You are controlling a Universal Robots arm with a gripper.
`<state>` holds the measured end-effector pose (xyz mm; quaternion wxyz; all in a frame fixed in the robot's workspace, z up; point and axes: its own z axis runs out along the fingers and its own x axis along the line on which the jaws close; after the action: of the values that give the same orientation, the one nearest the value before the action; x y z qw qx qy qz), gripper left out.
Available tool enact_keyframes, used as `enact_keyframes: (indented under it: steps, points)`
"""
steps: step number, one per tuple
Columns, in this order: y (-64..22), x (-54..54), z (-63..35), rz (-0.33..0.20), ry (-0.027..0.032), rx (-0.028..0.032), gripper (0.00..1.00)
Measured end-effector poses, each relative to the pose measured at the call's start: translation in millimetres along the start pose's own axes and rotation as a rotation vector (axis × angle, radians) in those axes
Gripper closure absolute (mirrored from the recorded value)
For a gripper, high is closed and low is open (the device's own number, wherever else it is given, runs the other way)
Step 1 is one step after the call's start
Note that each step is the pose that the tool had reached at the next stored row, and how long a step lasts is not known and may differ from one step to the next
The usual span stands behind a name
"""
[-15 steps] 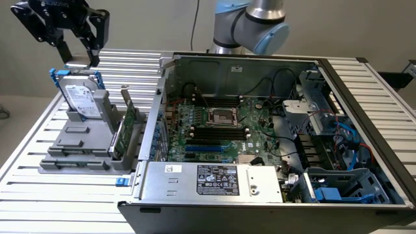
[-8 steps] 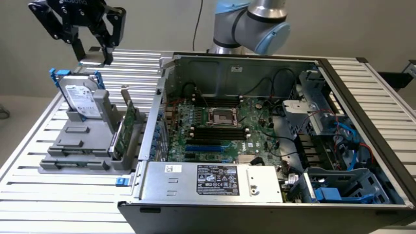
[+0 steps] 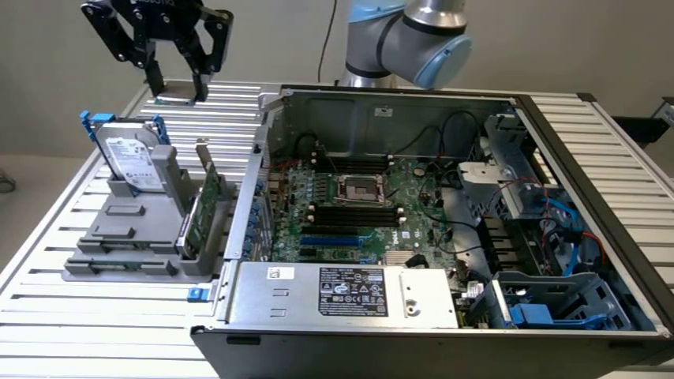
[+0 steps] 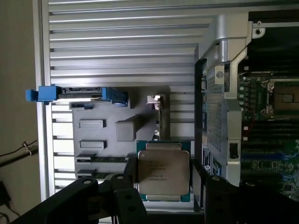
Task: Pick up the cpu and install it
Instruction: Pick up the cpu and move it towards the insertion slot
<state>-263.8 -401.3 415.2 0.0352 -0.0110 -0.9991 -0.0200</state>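
The cpu (image 4: 163, 170) is a flat square chip with a silvery top and a thin green rim. It sits between the two black fingers (image 4: 122, 186) of my gripper (image 4: 166, 182), which is shut on its opposite edges. In the exterior view the gripper (image 3: 177, 91) hangs high over the table's far corner on the exterior view's left, with the cpu (image 3: 176, 98) edge-on at its fingertips. It is well above the grey holder (image 3: 126, 229). The empty processor socket (image 3: 356, 188) lies in the middle of the motherboard inside the open case, and appears again as the socket (image 4: 284, 97) in the wrist view.
A hard drive (image 3: 132, 162) with blue handles and a green circuit card (image 3: 211, 189) stand upright in the grey holder. The open computer case (image 3: 421, 99) has tall metal walls, cables and a power supply (image 3: 348, 292) at its front. The slatted table (image 3: 63, 316) lies around them.
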Motion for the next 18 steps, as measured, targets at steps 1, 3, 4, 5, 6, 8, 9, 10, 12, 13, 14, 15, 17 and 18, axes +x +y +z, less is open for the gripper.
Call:
enact_keyframes:
  steps: [1, 3, 4, 5, 6, 8, 9, 10, 12, 13, 14, 15, 17, 18]
  points:
    - [1.3, -3.2, -0.2, 0.000, 0.0001, 0.0005, 0.45]
    - [3.7, -9.6, -0.5, 0.000, 0.0000, 0.0014, 0.45]
    - [4.9, -12.7, -0.7, 0.000, 0.0001, 0.0020, 0.45]
    - [6.2, -16.0, -0.8, 0.000, 0.0001, 0.0027, 0.45]
    - [7.4, -18.9, -0.9, 0.000, 0.0001, 0.0034, 0.45]
    - [9.8, -24.9, -1.0, 0.000, 0.0001, 0.0051, 0.45]
    - [11.0, -27.9, -1.1, 0.000, 0.0001, 0.0061, 0.45]
    - [12.3, -30.8, -1.2, 0.000, 0.0001, 0.0071, 0.45]
    - [14.6, -36.7, -1.3, 0.001, 0.0001, 0.0093, 0.45]
    - [15.8, -39.6, -1.4, 0.001, 0.0002, 0.0105, 0.45]
    - [16.9, -42.5, -1.4, 0.001, 0.0002, 0.0117, 0.45]
    - [18.2, -45.6, -1.4, 0.001, 0.0003, 0.0131, 0.45]
    - [20.6, -51.3, -1.5, 0.001, 0.0004, 0.0155, 0.45]
    - [21.8, -54.2, -1.6, 0.001, 0.0004, 0.0164, 0.45]
